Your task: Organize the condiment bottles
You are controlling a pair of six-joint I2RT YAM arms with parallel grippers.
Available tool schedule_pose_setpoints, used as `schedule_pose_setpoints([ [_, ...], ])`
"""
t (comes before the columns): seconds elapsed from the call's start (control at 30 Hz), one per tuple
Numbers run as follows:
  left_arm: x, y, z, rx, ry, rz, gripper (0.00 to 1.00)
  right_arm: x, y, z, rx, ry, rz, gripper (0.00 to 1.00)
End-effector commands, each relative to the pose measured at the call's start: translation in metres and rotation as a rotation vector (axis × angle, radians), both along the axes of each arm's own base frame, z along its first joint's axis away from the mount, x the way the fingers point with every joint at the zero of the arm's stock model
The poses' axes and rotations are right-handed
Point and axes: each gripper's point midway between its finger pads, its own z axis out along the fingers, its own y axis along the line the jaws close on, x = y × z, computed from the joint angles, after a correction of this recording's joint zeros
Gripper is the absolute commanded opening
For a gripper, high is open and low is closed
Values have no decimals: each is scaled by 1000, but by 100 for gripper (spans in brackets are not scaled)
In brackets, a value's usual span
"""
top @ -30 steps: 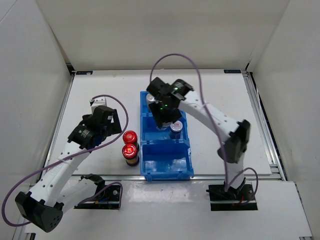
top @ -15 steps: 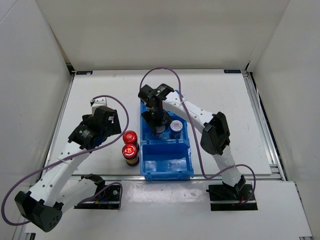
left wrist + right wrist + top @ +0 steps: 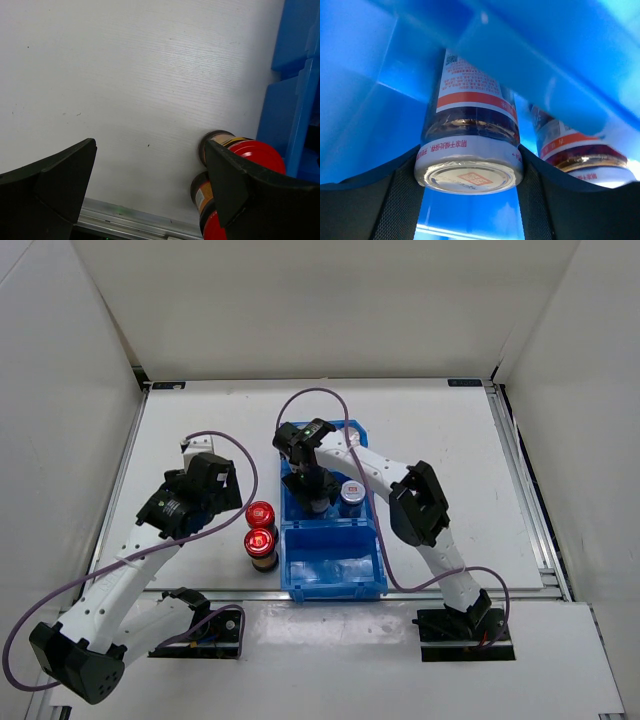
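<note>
Right gripper is down in the blue bin, pinching a white-capped bottle, one finger pressed to each side of the cap. The right wrist view gives the detail the overhead cannot: a red mark on top of the cap, a ring of characters round its rim too small to read, and a label with an orange-red band under fine print. A second white-capped bottle stands just beside it with a matching band. From above, both sit in the middle compartment, and the arm covers the held one. Over to the left gripper: fingers spread wide, nothing between them but bare tabletop. At its right, the far red-capped bottle and the near red-capped bottle stand together just outside the bin's left wall.
</note>
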Motion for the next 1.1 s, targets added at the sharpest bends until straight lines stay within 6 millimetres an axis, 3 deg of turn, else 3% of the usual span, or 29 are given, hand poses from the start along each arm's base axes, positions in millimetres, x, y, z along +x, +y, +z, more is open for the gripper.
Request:
schedule_pose_setpoints([
  [0.0, -3, 5, 0, 11, -3, 20, 100, 9, 2, 7, 12, -47, 14, 48],
  [0.2, -3, 3, -3, 9, 9, 14, 100, 12, -1, 9, -9, -71, -1, 81],
  [0.33, -4, -2, -6, 5, 31, -17, 100, 16, 0, 37, 24, -118, -33, 95],
  [0.4, -5, -5, -7, 19, 39, -52, 100, 14, -4, 50, 20, -125, -48, 98],
  [0.43, -4, -10, -7, 3, 39, -75, 100, 15, -2, 70, 58, -151, -64, 98],
  [0.5, -5, -17, -2, -5, 27, -136, 100, 12, -8, 87, 67, -167, -75, 99],
  [0.6, -7, -41, 3, -82, -7, -260, 100, 7, -15, 133, 160, -238, -118, 100],
  [0.7, -8, -58, 6, -134, -43, -363, 100, 3, -21, 162, 227, -289, -148, 100],
  [0.87, -11, -81, -4, -163, -2, -463, 100, 6, -34, 191, 266, -383, -189, 100],
  [1.07, -17, -102, -14, -219, 64, -563, 100, 2, -44, 196, 285, -413, -226, 100],
])
